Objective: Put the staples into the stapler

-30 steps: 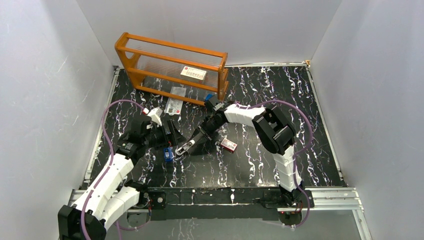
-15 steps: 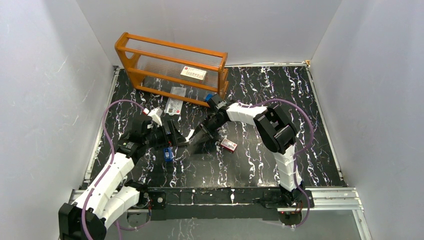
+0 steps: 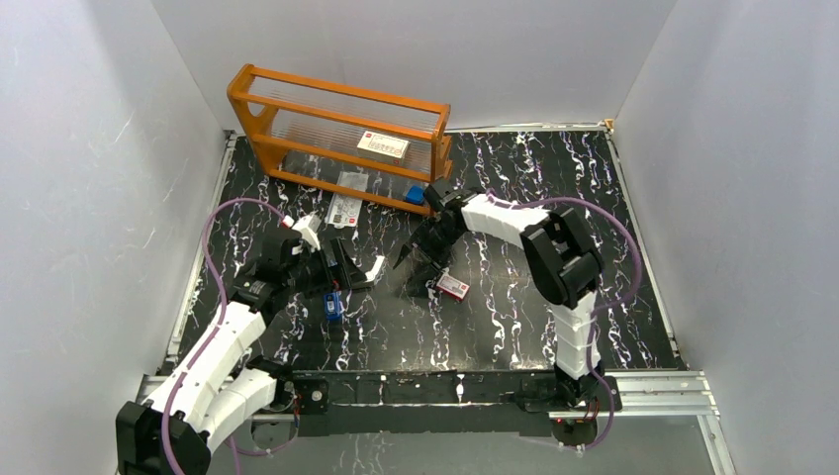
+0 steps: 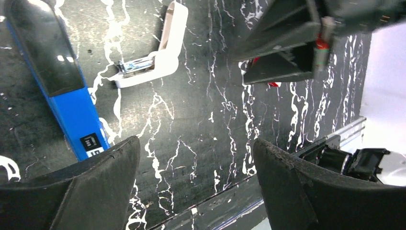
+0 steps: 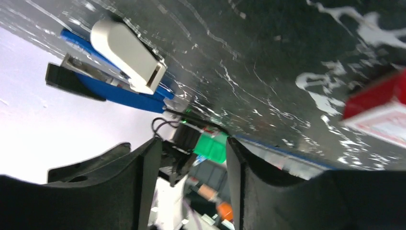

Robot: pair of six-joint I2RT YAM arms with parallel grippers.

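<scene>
Item: staples (image 4: pixel 136 64), a silvery strip showing at the end of a pale stapler that stands hinged open.
Location: pale stapler lies loose on the worktop (image 3: pixel 514 317), just beside the blue stapler (image 4: pixel 72 103) and not touching it; nothing holds it.
Change noted: a second ago the right gripper (image 5: pixel 192 143) was down at the pale stapler, its jaws much closer together. It has since let go, drawn back toward the red-and-white box (image 3: pixel 453 287), and its jaws now stand apart with nothing between them.
Left gripper (image 4: pixel 195 144): jaws spread wide, empty, hovering over the bare worktop between the two staplers; it has barely moved.
Blue stapler: flat on the worktop, black top over blue body; whether its magazine is open cannot be told.
Bearing on task: a staple strip is seen in the open pale stapler.
Outstanding: likely the open pale stapler must be closed over its strip.
</scene>
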